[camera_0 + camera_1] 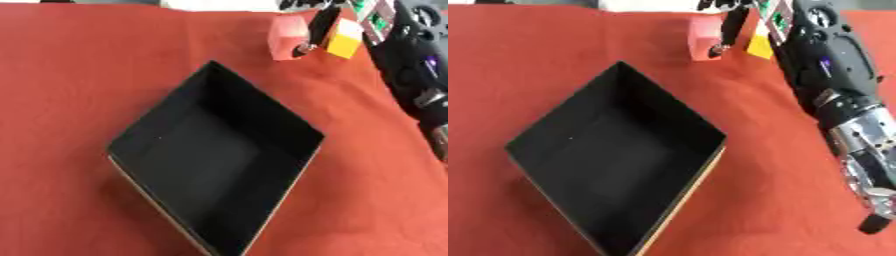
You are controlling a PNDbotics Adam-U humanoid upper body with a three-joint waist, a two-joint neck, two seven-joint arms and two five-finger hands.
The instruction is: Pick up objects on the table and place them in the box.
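A black open-topped box (219, 160) sits turned cornerwise on the red tablecloth (70, 75), one corner pointing toward the far edge and one toward the near edge; its interior shows only dark floor and walls, with nothing visible inside, and a pale cardboard edge shows along its near rim. Beyond the box's far corner, near the far edge of the cloth, stands a pink block (704, 36), and just to its right a yellow block (345, 41); the two lie close together, but whether they touch cannot be told. The right arm comes in along the right side of both views, black with a silver wrist section, and reaches to the far end of the table. The right hand (737, 17) is over the two blocks, with one dark finger (726, 30) pointing down between them, its tip beside the pink block's right face. The hand is open, its fingers not closed on either block; it is partly cut off at the top edge. Both blocks are outside the box, well apart from its rim. The left hand appears in neither view
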